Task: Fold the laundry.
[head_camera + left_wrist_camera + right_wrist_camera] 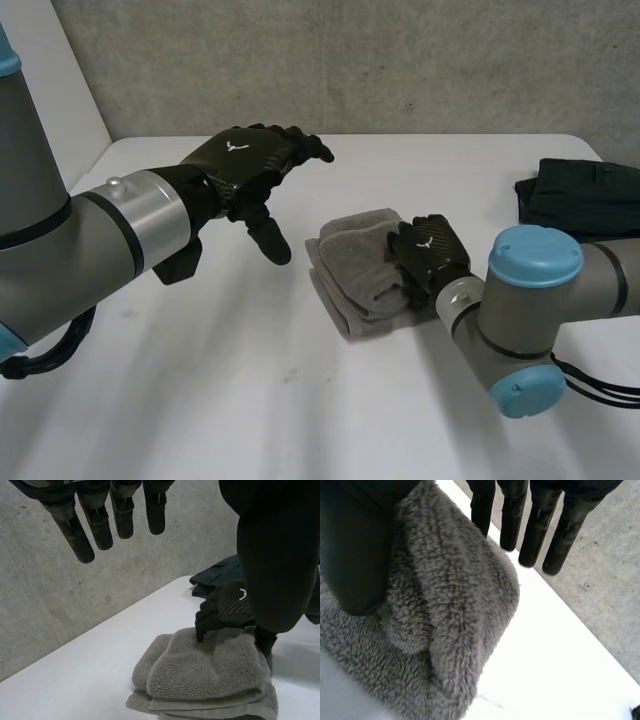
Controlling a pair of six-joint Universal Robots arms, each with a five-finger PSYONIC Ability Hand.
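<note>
A grey towel (358,268) lies folded into a thick bundle at the table's middle right. My right hand (430,255) rests on the towel's right side. In the right wrist view its fingers (535,525) stand straight past a rolled fold of the towel (450,605), and its thumb (355,545) presses into the pile beside that fold. My left hand (245,165) hovers above the table, left of the towel, open with fingers (100,525) spread and the thumb pointing down. The left wrist view looks down on the towel (210,670) with the right hand (227,607) on its far edge.
A pile of dark folded clothes (585,195) sits at the back right corner of the white table (250,400), also behind the right hand in the left wrist view (215,575). A grey wall stands behind the table.
</note>
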